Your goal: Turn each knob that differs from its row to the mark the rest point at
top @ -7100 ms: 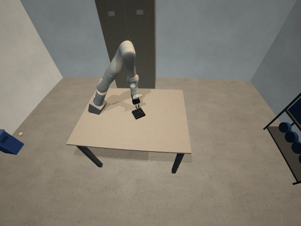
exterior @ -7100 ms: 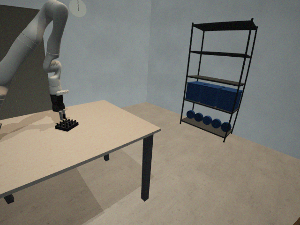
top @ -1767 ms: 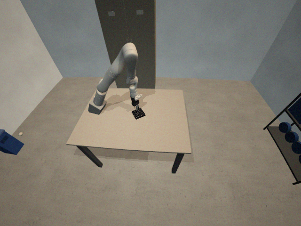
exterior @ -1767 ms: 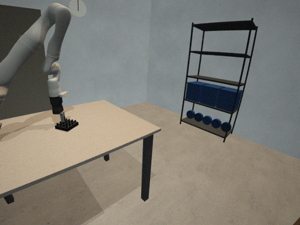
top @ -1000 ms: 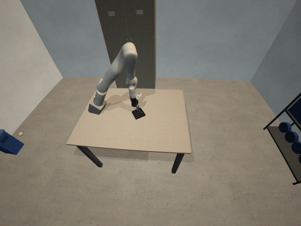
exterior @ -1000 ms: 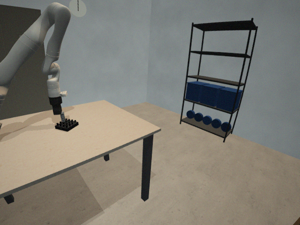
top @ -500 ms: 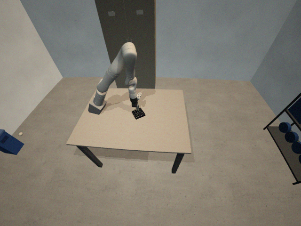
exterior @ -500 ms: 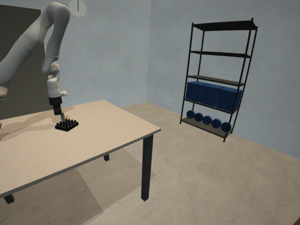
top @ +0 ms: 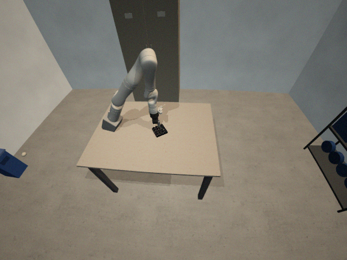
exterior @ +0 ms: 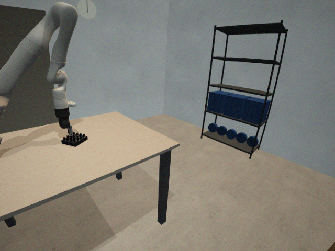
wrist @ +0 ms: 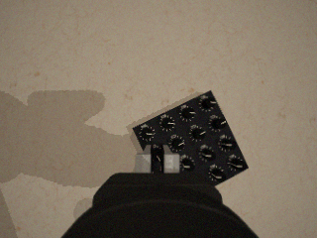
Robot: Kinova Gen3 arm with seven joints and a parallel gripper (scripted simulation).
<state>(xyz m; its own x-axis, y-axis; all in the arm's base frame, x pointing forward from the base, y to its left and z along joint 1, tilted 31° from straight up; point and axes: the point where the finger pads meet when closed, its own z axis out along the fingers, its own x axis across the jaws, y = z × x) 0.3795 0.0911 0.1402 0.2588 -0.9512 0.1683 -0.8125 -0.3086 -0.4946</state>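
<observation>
One knob [wrist: 158, 158] at the knob box's edge sits clasped in the gripper [top: 159, 123] [exterior: 70, 130] [wrist: 157, 154], probably mid-correction; the knob box [top: 161, 135] [exterior: 69, 143] [wrist: 182, 128] stands on the desk [top: 190, 151] [exterior: 121, 151] [wrist: 99, 40]. Marks are too small to count finished rows, and the gripper hides others beside it

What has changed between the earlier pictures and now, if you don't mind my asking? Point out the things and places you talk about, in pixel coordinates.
The gripper [top: 159, 125] [exterior: 70, 134] [wrist: 157, 154] has come down, its wrist has turned, and its fingers have closed around one knob [wrist: 158, 158]. The knob box [top: 160, 130] [exterior: 74, 139] and table [top: 190, 151] [exterior: 121, 153] look unmoved.
</observation>
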